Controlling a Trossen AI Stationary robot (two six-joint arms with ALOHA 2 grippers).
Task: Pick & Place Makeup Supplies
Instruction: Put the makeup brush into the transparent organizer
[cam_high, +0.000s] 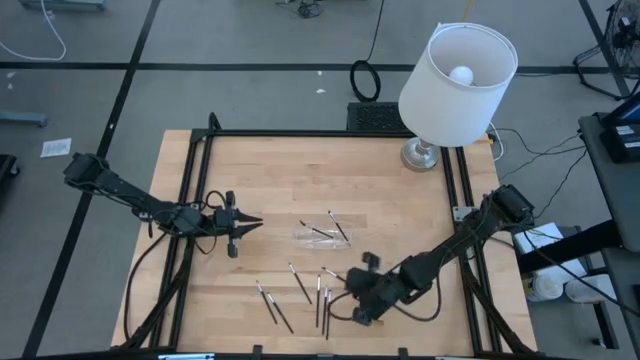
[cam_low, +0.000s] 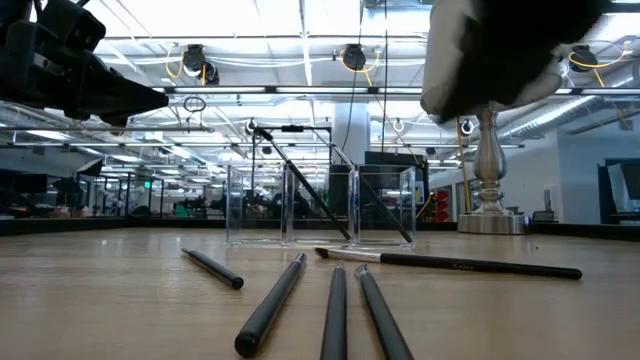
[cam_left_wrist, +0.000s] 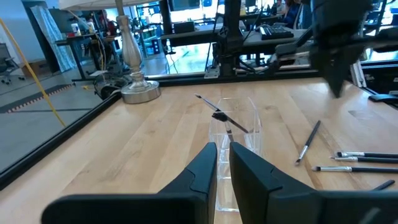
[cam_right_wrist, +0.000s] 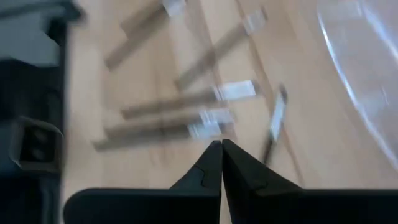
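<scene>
Right claw (cam_high: 352, 303), clenched and empty, hovers over loose makeup brushes (cam_high: 322, 292) on the desk (cam_high: 260, 180). Left claw (cam_high: 255, 225), slightly parted, empty, faces the clear tray (cam_high: 322, 236).

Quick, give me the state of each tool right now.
Left tool: slightly open, holding nothing, hovering short of the clear tray.
Right tool: closed, empty, above the loose makeup brushes.

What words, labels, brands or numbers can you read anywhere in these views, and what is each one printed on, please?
No text can be read here.
A faint pale mark shows on the barrel of the long brush lying nearest the clear tray in the low view: too small to read.
The other brushes show no print.
</scene>
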